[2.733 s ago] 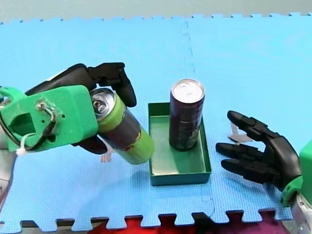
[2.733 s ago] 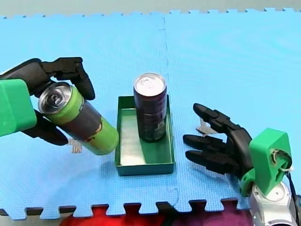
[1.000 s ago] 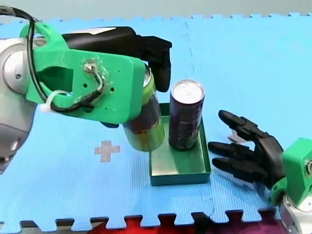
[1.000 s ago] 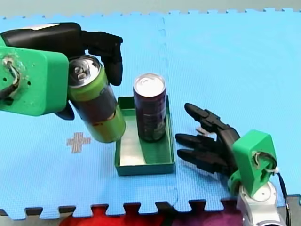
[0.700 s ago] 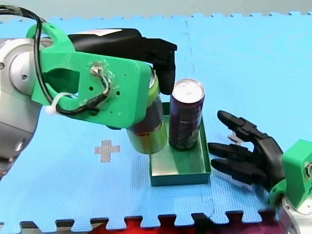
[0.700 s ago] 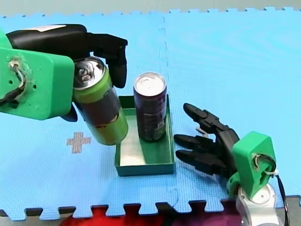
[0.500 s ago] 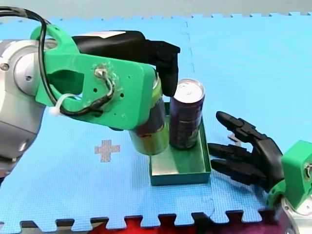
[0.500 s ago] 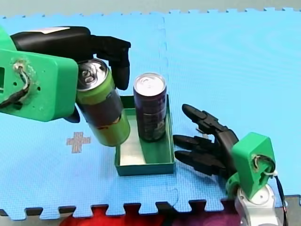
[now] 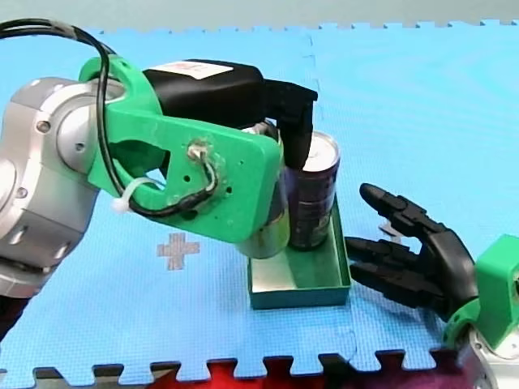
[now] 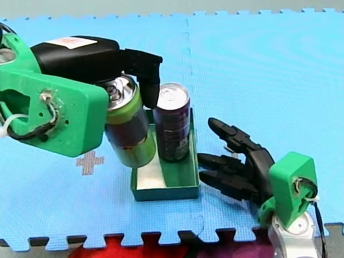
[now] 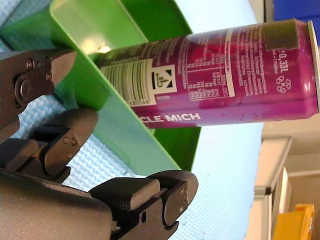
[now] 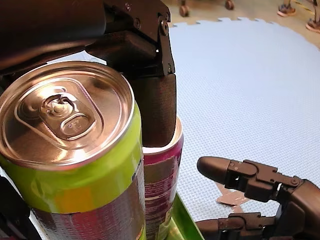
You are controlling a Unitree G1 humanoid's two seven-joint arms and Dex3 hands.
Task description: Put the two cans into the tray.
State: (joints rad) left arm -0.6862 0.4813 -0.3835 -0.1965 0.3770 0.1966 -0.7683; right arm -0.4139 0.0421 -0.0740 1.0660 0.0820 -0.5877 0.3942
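Blue mat (image 10: 269,64), green can (image 10: 129,141) in left fingers (image 10: 149,72), right hand (image 10: 243,167) beside tray (image 10: 166,192)

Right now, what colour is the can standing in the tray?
Magenta purple; the can in the green tray shows best in the first wrist view.

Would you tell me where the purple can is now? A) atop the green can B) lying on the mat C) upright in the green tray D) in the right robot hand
C: the purple can stands upright in the green tray; the left robot hand holds the green can beside it, the right robot hand, right of the tray, holds nothing.
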